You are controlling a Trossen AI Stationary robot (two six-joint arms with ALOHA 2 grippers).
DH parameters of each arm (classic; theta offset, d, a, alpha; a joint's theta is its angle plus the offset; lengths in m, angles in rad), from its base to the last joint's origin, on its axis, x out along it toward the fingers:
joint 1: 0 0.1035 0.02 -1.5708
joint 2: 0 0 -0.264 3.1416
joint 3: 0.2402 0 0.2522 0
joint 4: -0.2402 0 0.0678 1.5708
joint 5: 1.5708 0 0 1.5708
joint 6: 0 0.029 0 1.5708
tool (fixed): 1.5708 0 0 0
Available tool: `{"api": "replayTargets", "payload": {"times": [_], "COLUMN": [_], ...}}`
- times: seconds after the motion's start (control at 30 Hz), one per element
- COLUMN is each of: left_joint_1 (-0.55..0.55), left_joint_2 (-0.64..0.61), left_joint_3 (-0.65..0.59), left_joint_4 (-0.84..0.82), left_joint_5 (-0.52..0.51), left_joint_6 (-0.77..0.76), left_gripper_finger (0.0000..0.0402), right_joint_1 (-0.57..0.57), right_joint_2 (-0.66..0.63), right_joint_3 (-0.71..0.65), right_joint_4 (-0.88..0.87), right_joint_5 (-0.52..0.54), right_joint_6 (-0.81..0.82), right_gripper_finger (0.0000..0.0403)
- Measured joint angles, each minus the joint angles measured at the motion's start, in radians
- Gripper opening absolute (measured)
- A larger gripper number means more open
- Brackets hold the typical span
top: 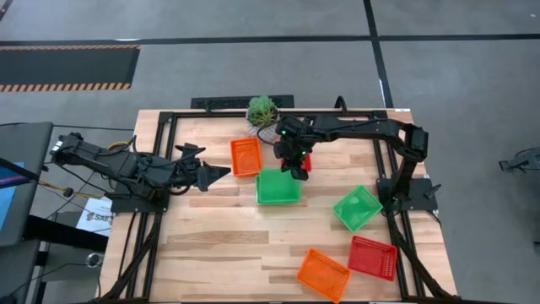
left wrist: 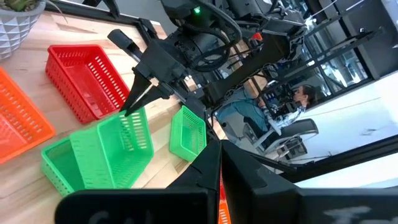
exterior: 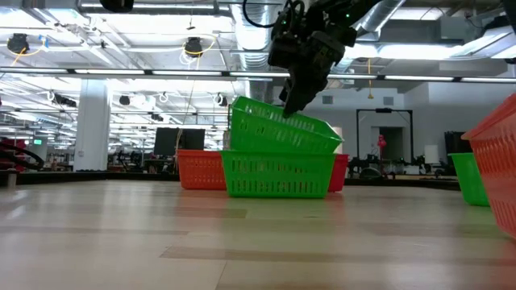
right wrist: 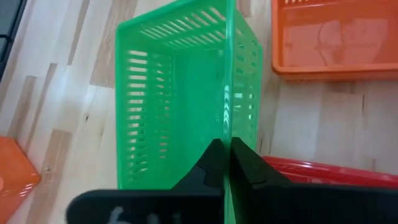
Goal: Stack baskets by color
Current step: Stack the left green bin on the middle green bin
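Two green baskets sit together at the table's middle. The lower one (exterior: pixel 278 175) stands flat on the wood. The upper one (exterior: pixel 282 127) lies tilted in it, and my right gripper (exterior: pixel 294 101) is shut on its wall. From above the two read as one green square (top: pixel 278 187). My left gripper (top: pixel 221 173) hovers shut to the left of them, holding nothing. An orange basket (top: pixel 245 156) and a red one (left wrist: pixel 84 78) stand just beyond the green pair. My right gripper pinches a side wall of the upper green basket at its rim (right wrist: pixel 229 134), one finger inside and one outside. The fingers slant down from the far right. The basket hangs tilted, and its lower part rests in the green basket beneath.
A third green basket (top: pixel 357 208) lies toward the right edge. A red basket (top: pixel 372 257) and an orange one (top: pixel 323 274) lie near the front right. A potted plant (top: pixel 262 111) stands at the far edge. The front left is bare wood (top: pixel 194 253).
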Motion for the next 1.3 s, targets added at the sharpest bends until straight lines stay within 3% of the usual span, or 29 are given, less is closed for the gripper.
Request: {"api": "replayTargets", "payload": {"times": [0.27, 0.63, 0.97, 1.3], "left_joint_1": [0.000, 0.000, 0.000, 0.000], "left_joint_2": [0.000, 0.000, 0.000, 0.000], "left_joint_3": [0.000, 0.000, 0.000, 0.000], "left_joint_4": [-0.005, -0.013, -0.013, -0.036], "left_joint_5": [-0.001, -0.001, -0.001, -0.001], "left_joint_6": [0.000, 0.000, 0.000, -0.010], "left_gripper_finger": [0.0000, 0.0000, 0.0000, 0.0000], "right_joint_1": [0.000, -0.002, 0.036, 0.042], "right_joint_2": [0.000, 0.000, 0.001, 0.132], "right_joint_3": [0.000, 0.003, 0.071, 0.068], "right_joint_4": [0.018, 0.042, 0.024, 0.009], "right_joint_5": [0.001, 0.005, 0.004, 0.010], "right_joint_6": [-0.007, -0.001, 0.003, 0.006], "right_gripper_finger": [0.0076, 0.0107, 0.0088, 0.0066]}}
